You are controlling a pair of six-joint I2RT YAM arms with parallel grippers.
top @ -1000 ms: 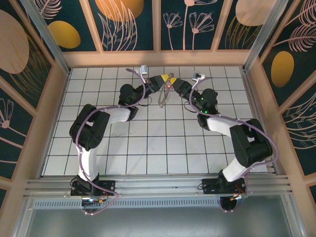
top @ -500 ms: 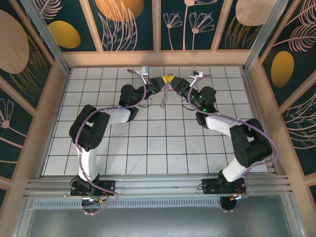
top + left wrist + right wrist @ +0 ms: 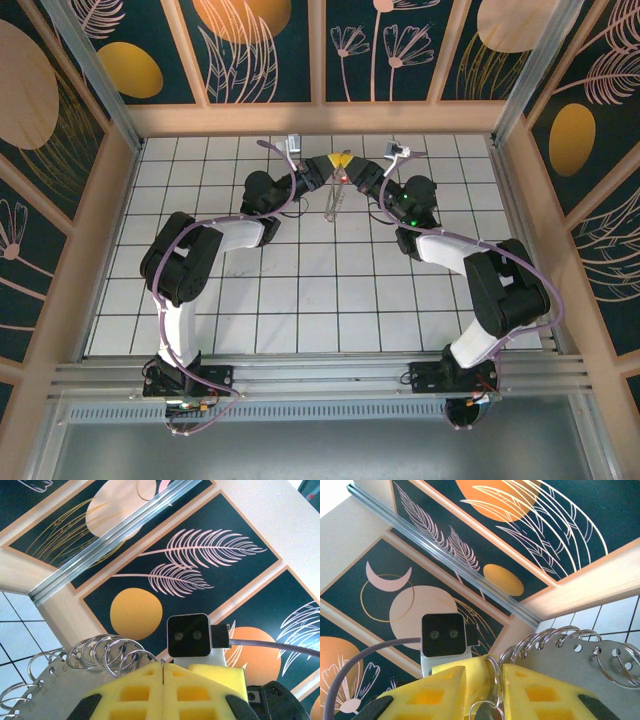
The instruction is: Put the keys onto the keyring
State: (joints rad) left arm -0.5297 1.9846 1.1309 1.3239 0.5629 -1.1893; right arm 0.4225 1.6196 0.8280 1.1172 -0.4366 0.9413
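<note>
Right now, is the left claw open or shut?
Shut. On the left claw, the yellow foam pads meet along a thin seam.

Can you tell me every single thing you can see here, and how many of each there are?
keyring: one, silver plate edged with wire rings, held up at the grippers, above the table.
red dot: one, tiny, at the keyring's top; too small to tell what it is.
table: one, white tiles with dark lines, under everything.
walls: several panels, dark blue with leaf and orange circle pictures, around the table.
left arm, right arm: two, black and white, from the near edge.
left gripper: one, yellow fingers, shut on the keyring.
right gripper: one, yellow fingers, slightly open around a ring.
</note>
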